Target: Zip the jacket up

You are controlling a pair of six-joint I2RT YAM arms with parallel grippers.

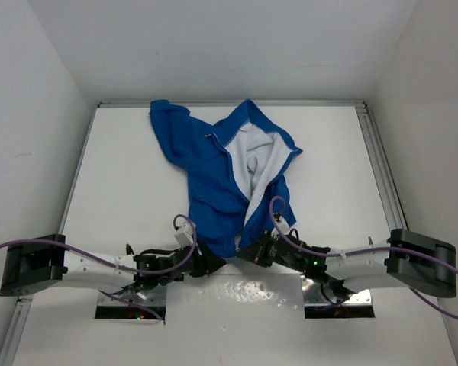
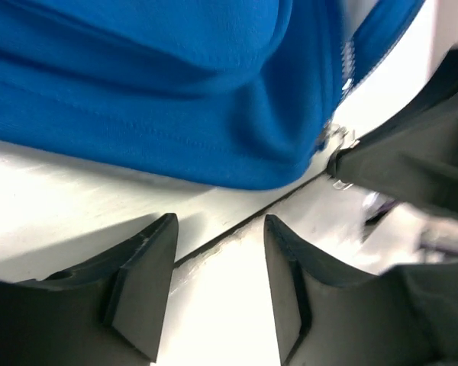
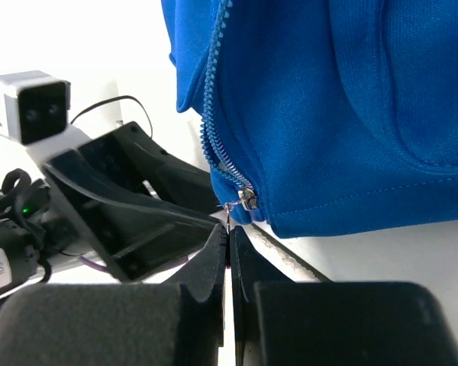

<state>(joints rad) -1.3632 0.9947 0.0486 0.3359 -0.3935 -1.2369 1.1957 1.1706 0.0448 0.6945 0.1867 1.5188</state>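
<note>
Nearest you, the right gripper (image 3: 227,238) is pressed together on the zipper pull (image 3: 230,210) at the near hem of the jacket (image 1: 210,179), which lies open on the table (image 1: 122,168). The left gripper (image 2: 220,229) stands apart, empty, beside that hem: clamp the hem there before you pull upward.

A white table (image 1: 122,191) stands boxed in by plain white walls (image 1: 214,46) on three sides; metal rails (image 1: 376,160) line its edges, and glare brightens its near edge.
</note>
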